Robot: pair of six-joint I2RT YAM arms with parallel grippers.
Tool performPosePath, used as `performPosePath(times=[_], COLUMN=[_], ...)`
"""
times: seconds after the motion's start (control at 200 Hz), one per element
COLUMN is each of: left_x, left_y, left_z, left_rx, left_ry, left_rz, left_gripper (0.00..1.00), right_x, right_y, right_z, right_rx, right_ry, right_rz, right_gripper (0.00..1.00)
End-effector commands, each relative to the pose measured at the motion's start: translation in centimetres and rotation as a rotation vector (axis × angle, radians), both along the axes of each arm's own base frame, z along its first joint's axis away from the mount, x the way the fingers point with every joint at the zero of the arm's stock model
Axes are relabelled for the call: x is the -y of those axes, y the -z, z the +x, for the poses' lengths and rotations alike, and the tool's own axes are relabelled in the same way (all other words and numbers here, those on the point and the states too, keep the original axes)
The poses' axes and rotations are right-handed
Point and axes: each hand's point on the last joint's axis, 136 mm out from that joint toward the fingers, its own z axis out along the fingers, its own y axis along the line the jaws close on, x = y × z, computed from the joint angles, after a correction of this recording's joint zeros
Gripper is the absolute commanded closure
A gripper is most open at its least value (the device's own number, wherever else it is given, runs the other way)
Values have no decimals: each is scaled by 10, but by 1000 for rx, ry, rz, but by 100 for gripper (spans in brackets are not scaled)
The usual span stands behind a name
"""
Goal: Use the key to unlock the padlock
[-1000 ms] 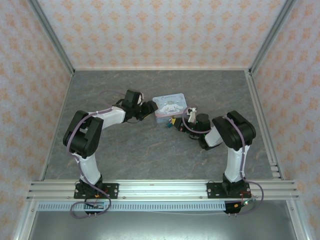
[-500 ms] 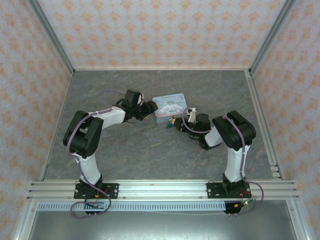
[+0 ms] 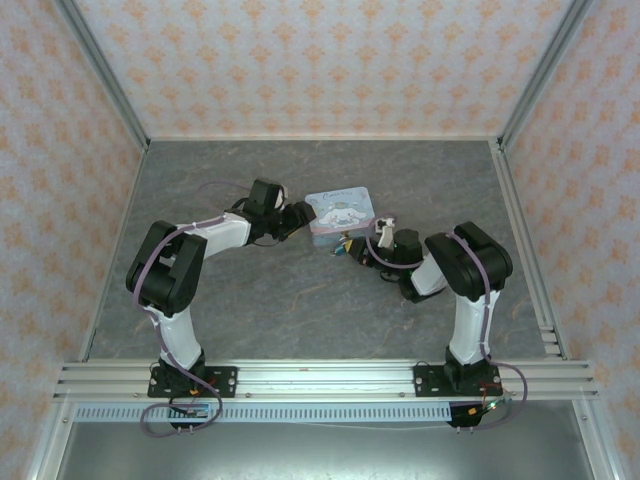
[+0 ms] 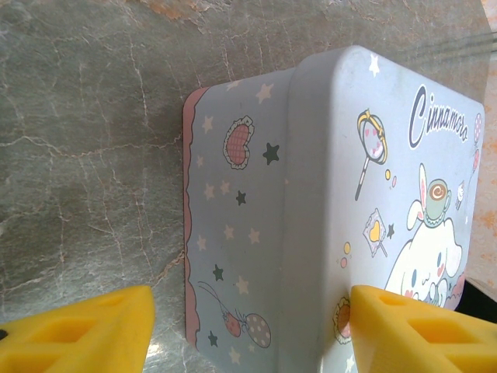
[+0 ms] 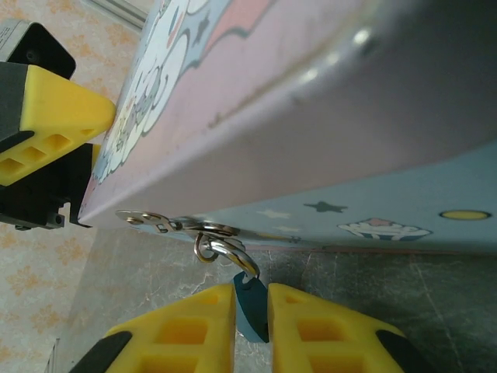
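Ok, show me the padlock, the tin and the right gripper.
padlock (image 5: 252,309), right wrist view, the middle of its teal body.
tin (image 3: 338,212), top external view, the middle of its lid.
right gripper (image 5: 252,297), right wrist view, midway between its fingertips, which are slightly open at the padlock.

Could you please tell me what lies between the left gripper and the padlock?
The pale blue tin. The top external view shows the left gripper at its left side; the right wrist view, the padlock at its latch.

tin lid (image 4: 311,155), script apparently reading "Cinnamoro"
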Motion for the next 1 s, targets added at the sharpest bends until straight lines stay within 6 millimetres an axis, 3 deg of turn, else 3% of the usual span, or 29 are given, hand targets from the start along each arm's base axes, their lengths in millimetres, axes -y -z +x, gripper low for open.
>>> performPosePath(times=[0.0,0.135,0.485,0.761,0.991], left_x=[-19,-19,-20,-19,-19], left_y=[43,43,42,42,42], left_z=[-32,-32,-33,-33,-33], left_rx=[-152,-151,-151,-150,-150], left_ry=[-25,-24,-27,-25,-26], left_rz=[106,105,105,102,102], left_gripper=[34,34,34,34,34], right_x=[5,3,-2,-7,-11], right_y=[5,0,-15,-14,-15], right_z=[-3,1,6,14,11], right_rx=[-4,9,62,55,57], right_ry=[10,8,-3,-7,-29], right_rz=[-13,6,57,72,81], right_gripper=[82,80,66,63,65])
